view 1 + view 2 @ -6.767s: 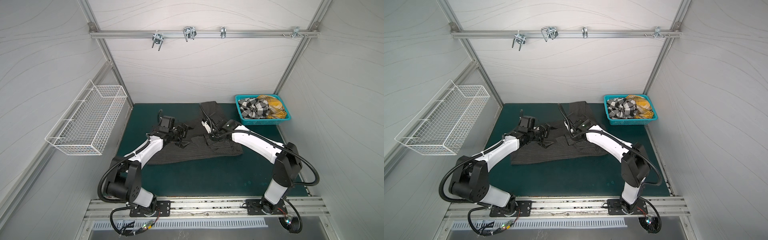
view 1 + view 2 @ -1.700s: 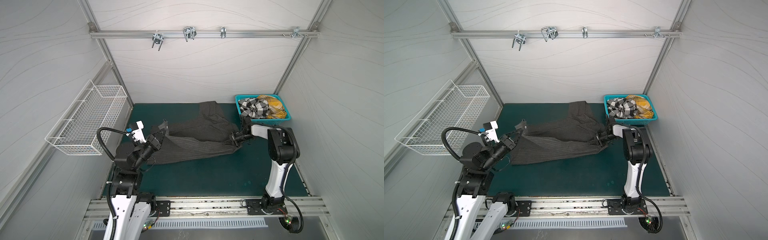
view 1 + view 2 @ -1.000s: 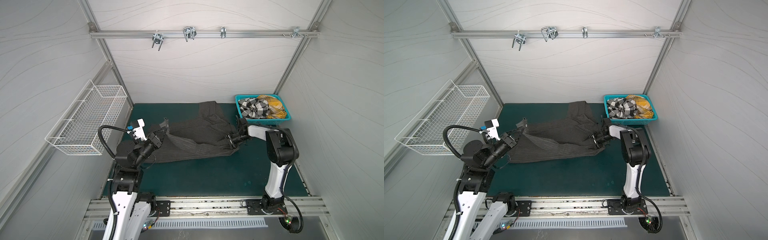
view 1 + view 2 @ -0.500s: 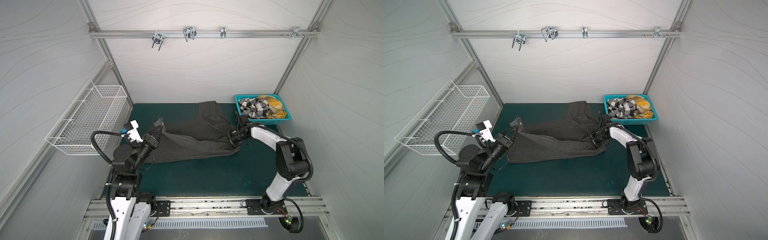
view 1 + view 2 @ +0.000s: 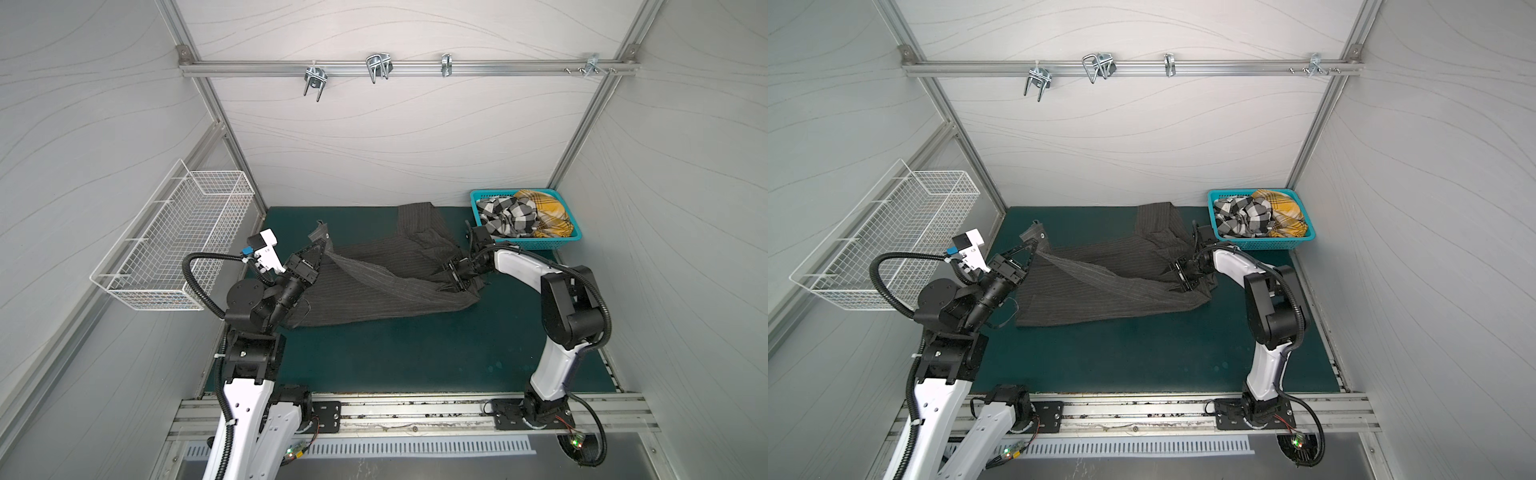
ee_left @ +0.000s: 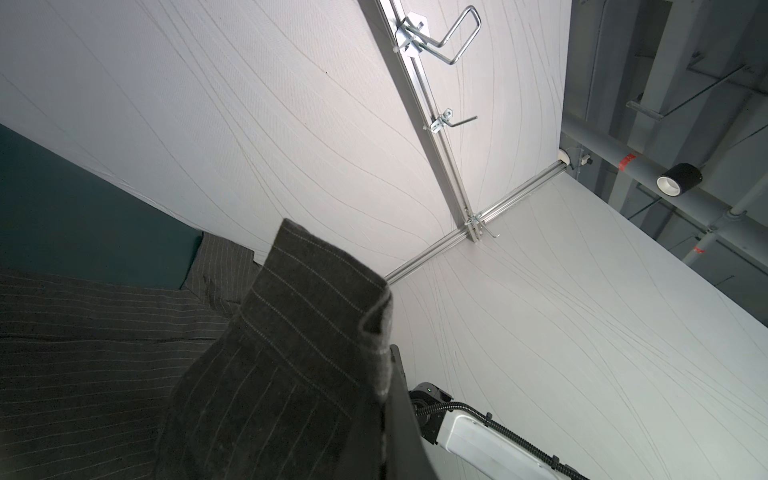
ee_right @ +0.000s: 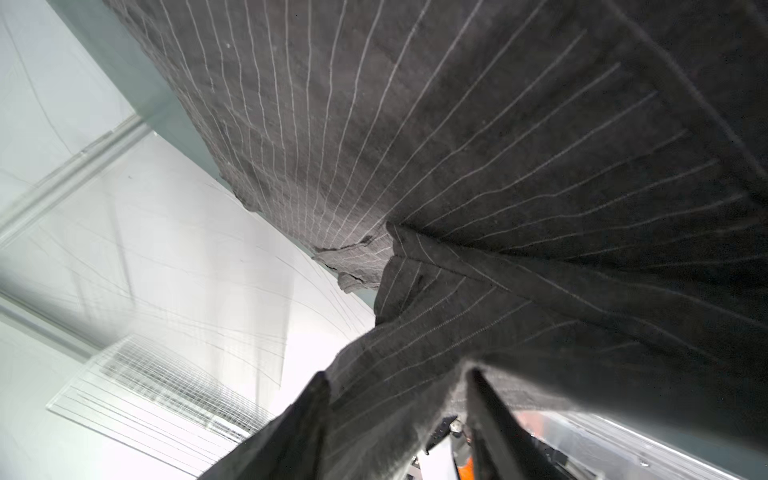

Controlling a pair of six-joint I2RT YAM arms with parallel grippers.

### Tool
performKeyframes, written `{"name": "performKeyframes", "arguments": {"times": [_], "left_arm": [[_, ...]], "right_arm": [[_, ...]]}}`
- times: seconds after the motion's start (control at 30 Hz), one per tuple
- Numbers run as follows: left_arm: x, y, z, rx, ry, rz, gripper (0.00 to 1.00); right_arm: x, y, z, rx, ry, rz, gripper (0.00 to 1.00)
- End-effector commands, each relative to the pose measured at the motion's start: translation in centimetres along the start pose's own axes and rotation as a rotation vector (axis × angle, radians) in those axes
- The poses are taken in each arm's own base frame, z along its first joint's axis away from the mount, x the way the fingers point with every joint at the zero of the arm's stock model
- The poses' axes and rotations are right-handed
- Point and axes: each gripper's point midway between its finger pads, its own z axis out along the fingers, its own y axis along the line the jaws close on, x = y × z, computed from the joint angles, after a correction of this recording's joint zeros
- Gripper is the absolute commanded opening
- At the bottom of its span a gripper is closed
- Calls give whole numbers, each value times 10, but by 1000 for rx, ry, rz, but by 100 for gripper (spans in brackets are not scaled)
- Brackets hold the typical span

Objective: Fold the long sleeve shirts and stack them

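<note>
The dark charcoal cloth shirt with thin pale pinstripes (image 5: 386, 286) (image 5: 1100, 291) lies rumpled across the back half of the dark green worktop (image 5: 415, 357). One part of it reaches to the back wall. Its left end hangs above the worktop, where the left end effector (image 5: 319, 250) is clamped on a sleeve. The cuff stands up past the fingertips. From that grip a raised fold runs across the cloth to the right end effector (image 5: 455, 277), which sits low at the shirt's right edge. In the right wrist view bunched cloth fills the gap between its dark fingers (image 7: 307, 419), and I cannot tell whether they clamp it.

Just behind the right wrist, in the back right corner, stands a teal plastic lattice basket (image 5: 525, 244). It holds a crumpled black-and-white check shirt (image 5: 507, 216) beside a mustard-yellow plaid shirt (image 5: 544, 210). The charcoal shirt's rear part ends near this basket, apart from it. A white wire basket (image 5: 174, 249) hangs on the left wall, near the left arm. A metal rail with hooks (image 5: 374, 68) crosses the back wall above.
</note>
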Motion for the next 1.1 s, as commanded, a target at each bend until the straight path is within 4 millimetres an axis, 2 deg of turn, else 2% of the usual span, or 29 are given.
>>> {"name": "performKeyframes", "arguments": {"times": [0.0, 0.1, 0.23, 0.43, 0.6, 0.67, 0.73, 0.8, 0.87, 0.93, 1.0, 1.07], "left_arm": [[-16, -37, -5, 103, -42, 43, 0], [-16, -38, -5, 109, -41, 44, 0], [-15, -38, -5, 107, -37, 46, 0], [-11, -35, -7, 101, -27, 48, 0], [-7, -26, -9, 66, -21, 49, 0], [-5, -6, -8, -26, -16, 45, 0], [-1, 38, -7, -211, -21, 18, 0], [4, 92, -1, -408, -18, -34, 0], [2, 123, 14, -517, -7, -52, 0], [-12, 134, 37, -562, -14, -62, 0], [-32, 128, 57, -558, -40, -41, 0], [-47, 125, 67, -565, -66, -5, 0]], "right_arm": [[-8, -8, 5, 14, 6, 55, 47], [-10, -16, 8, 30, 10, 67, 44], [-17, -27, 8, 42, -1, 89, 24], [-26, -24, 0, 31, -19, 82, 0], [-29, -17, -11, 9, -38, 61, 0], [-32, -11, -20, -15, -61, 40, 0], [-37, 1, -31, -67, -84, 16, 0], [-47, 13, -46, -116, -118, -2, 0], [-57, 22, -60, -157, -156, -16, 0], [-63, 31, -74, -216, -189, -30, 0], [-62, 43, -89, -278, -230, -71, 0], [-54, 51, -97, -302, -250, -136, 0]]}}
